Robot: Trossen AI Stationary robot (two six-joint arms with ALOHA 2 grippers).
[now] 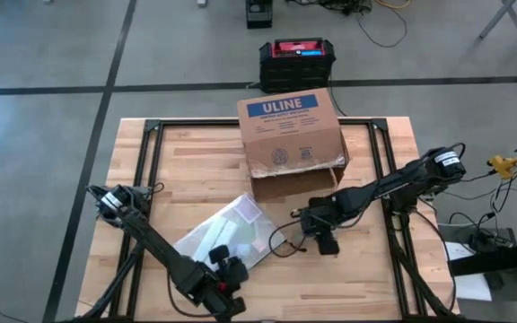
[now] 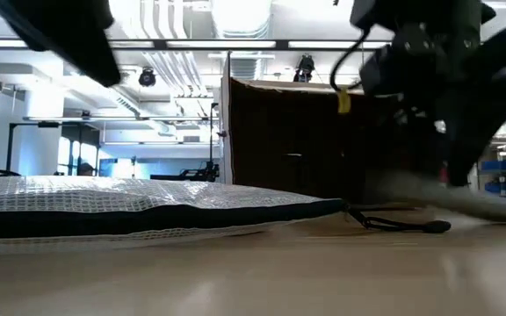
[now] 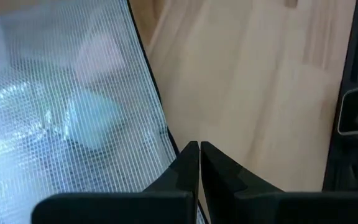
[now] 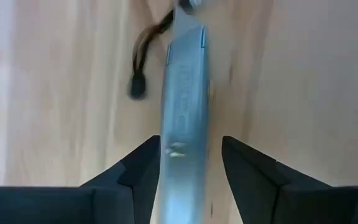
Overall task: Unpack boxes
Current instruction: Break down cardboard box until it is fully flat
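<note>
**Right claw grips a grey tool near the box**

Right claw (image 1: pixel 302 222) hangs low over the middle of the wooden table (image 1: pixel 375 278), just in front of the box (image 1: pixel 290 135). Its two dark fingers (image 4: pixel 143 163) pinch a long grey tool (image 4: pixel 182 124) between them. What kind of tool it is cannot be told. A dark cord (image 4: pixel 143 53) with a small knob lies on the wood just beside the tool.

Left claw (image 1: pixel 230 280) is clenched tight with nothing in it. It sits at the near edge of the table, right by the edge of a clear mesh bag (image 1: pixel 225 231). The bag lies flat between the two arms, with pale things inside.

The brown box stands at the far side of the table, with its back edge at the table's far edge. One flap (image 1: pixel 293 184) on its near side hangs open toward the right claw. A blue label on top says "ULINE" in white. Small black print sits below it, too tiny to read.

A black-and-red case (image 1: pixel 296 61) rests on the floor behind the table. Bare wood lies open on the right side and near the front right corner.
</note>
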